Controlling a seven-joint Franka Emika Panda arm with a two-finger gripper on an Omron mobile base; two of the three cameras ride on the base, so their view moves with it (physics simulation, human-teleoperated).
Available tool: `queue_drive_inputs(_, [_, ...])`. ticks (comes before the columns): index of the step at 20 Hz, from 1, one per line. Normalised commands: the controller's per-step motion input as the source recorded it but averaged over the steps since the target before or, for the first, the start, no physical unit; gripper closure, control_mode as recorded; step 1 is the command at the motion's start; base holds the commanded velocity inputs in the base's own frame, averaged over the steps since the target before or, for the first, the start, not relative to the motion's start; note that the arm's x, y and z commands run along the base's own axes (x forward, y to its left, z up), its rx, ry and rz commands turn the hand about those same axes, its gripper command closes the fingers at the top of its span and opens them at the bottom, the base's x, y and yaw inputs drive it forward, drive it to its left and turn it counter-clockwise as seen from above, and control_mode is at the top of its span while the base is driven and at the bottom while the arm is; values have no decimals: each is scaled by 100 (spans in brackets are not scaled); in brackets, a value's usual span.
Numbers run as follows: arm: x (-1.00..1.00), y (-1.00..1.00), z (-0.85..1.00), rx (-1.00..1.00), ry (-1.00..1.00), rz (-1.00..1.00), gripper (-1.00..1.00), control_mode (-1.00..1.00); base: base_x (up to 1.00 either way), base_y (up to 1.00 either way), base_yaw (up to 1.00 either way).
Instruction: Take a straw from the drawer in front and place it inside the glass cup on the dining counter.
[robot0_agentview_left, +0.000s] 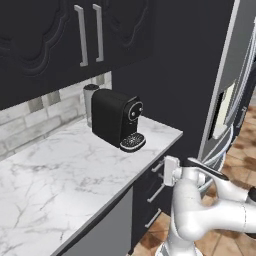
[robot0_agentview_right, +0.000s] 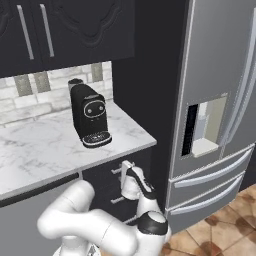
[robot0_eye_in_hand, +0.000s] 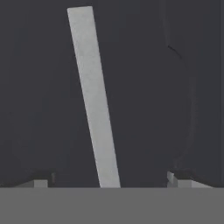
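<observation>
The task is barely begun: the drawer (robot0_eye_in_hand: 43, 87) under the worktop's (robot0_agentview_left: 75, 165) front edge looks closed. The gripper (robot0_eye_in_hand: 109, 177), fingers spread apart and empty, sits close against its silver bar handle (robot0_eye_in_hand: 94, 96), which lies between the fingertips. Opening the drawer, taking the straw and carrying it to the cup all remain.

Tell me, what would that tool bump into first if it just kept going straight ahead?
Probably the silver bar handle of the dark drawer; it lies between the tool's tips in the hand view, though depth is unclear.
</observation>
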Motion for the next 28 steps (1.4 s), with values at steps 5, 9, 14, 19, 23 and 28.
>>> queue_drive_inputs(5, [40,0,-43,0,0,0,-100,-100,0,0,0])
queue_drive_inputs(9, [31,0,-45,0,2,0,-100,-100,0,0,0])
queue_drive_inputs(14, [8,3,-9,0,9,0,100,-100,0,0,0])
queue_drive_inputs(19, [0,0,-4,0,3,0,100,-100,0,0,0])
queue_drive_inputs(23, [-2,-4,-6,2,0,0,100,-100,0,0,0])
queue_drive_inputs(28, [-45,-49,-9,3,0,0,100,-100,0,0,0])
